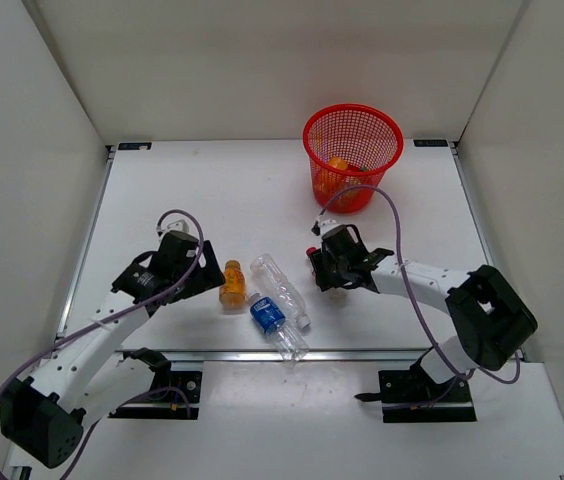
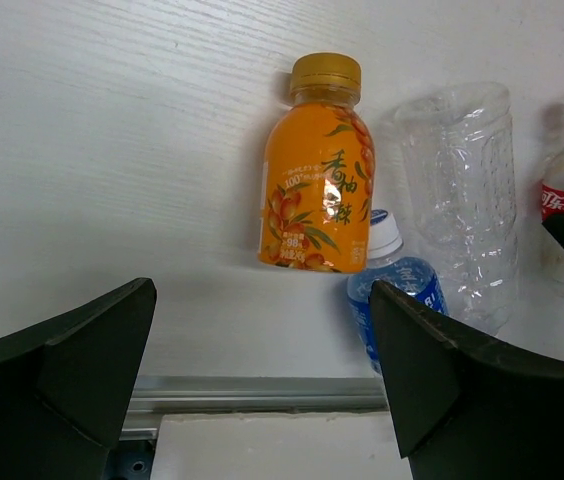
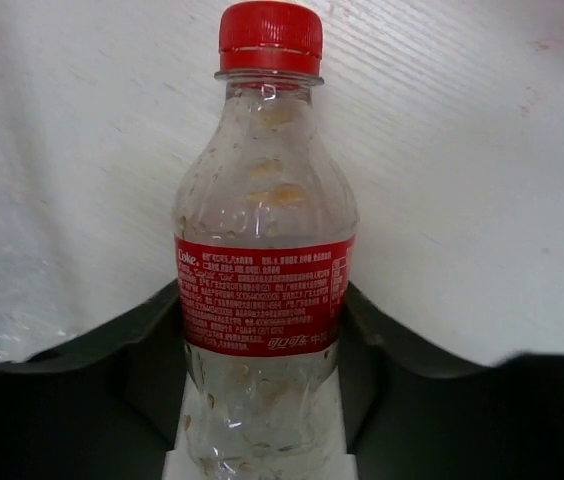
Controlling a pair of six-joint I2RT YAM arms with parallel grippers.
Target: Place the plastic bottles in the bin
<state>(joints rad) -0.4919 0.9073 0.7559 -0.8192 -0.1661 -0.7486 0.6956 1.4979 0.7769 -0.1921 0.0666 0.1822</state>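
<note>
**Right hand clamps the red-label bottle near the bin**

The red mesh bin (image 1: pixel 309 140) stands at the far side of the white surface (image 1: pixel 182 190), with one orange bottle (image 1: pixel 337 166) visible inside it. Just in front of the bin, the right hand (image 1: pixel 324 263) is clenched on the red-label bottle (image 3: pixel 262 250), its fingers (image 3: pixel 157 335) pressing the label from both sides. Farther from the bin, toward the left, lie a second orange bottle (image 2: pixel 317 165), a large clear bottle (image 1: pixel 280 283) and a blue-label bottle (image 1: pixel 268 313). The left hand (image 2: pixel 262 330), farthest left of the bin, is released with its jaws wide, pointed at the second orange bottle without touching it.
</note>
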